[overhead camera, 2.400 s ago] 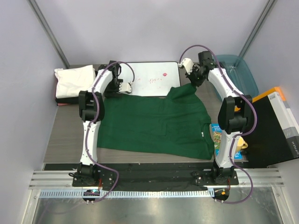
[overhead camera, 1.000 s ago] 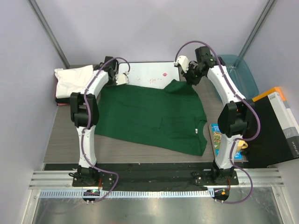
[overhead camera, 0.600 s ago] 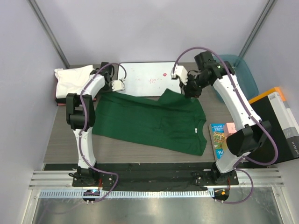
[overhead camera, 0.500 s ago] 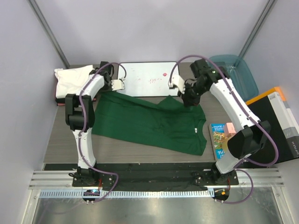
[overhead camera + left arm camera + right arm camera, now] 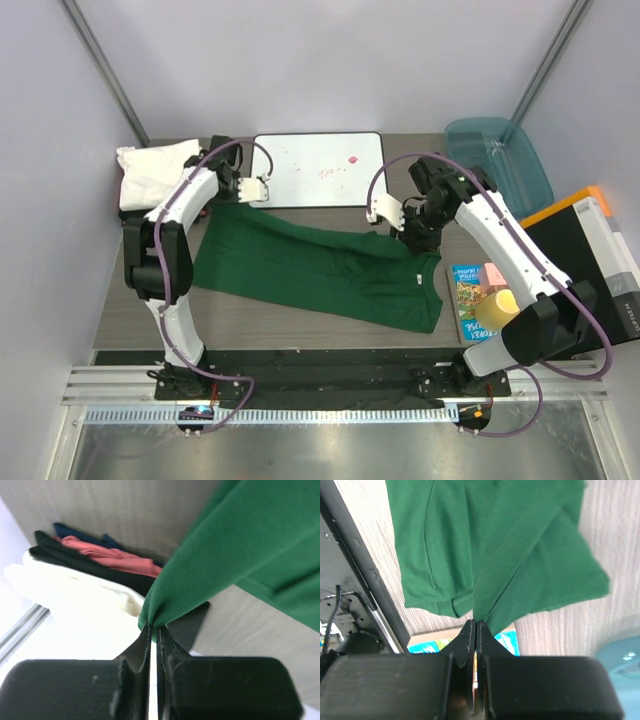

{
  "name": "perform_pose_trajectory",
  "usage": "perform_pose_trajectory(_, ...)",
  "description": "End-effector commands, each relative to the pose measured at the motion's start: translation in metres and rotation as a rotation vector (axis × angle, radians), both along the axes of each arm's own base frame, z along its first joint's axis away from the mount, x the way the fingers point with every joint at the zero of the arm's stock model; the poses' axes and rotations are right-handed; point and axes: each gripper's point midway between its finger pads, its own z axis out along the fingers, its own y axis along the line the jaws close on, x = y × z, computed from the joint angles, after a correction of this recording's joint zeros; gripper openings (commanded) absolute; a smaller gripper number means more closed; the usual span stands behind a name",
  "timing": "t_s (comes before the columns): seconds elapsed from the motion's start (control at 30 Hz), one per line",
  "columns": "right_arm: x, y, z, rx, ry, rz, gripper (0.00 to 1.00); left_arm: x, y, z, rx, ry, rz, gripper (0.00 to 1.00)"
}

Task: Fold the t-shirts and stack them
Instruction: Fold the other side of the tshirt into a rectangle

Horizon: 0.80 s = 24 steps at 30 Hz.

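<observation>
here the left pincer [image 5: 153,628] and right pincer [image 5: 476,623] are each clamped tight on the green t-shirt [image 5: 300,270].

Nothing legible in any view

The board [image 5: 318,170] at the far edge of the desk [image 5: 201,289] carries a few faint red scribbles near its middle and a red blot [image 5: 352,158] toward its right side, all too small to read as letters or numbers; the booklet [image 5: 464,292] at the desk's right has a bright printed cover of blue, green and yellow, but any lettering on it is blurred beyond reading, and the strip of it that shows in the right wrist view gives only colour, no words
</observation>
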Motion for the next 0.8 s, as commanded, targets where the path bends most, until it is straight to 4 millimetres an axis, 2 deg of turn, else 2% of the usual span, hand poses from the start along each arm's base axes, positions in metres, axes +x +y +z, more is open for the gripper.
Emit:
perform_pose_trajectory(0.0,-0.022,-0.016,0.008,-0.047,0.019,0.025,0.01,-0.023,-0.003,0.012,0.003,0.044,-0.052,0.0)
perform_pose_trajectory(0.2,-0.041,-0.026,0.003,-0.085,0.077,0.063,0.01,-0.045,0.003,0.012,0.042,0.109,-0.073,0.0)
perform_pose_trajectory(0.43,-0.066,-0.042,-0.017,-0.142,0.135,0.109,0.01,-0.07,0.011,0.005,0.084,0.199,-0.09,0.0)
perform_pose_trajectory(0.63,-0.076,-0.042,-0.025,-0.151,0.158,0.15,0.01,-0.082,0.016,-0.003,0.113,0.248,-0.096,0.0)
perform_pose_trajectory(0.77,-0.081,-0.032,-0.031,-0.142,0.183,0.186,0.01,-0.084,0.016,-0.006,0.116,0.261,-0.096,0.0)
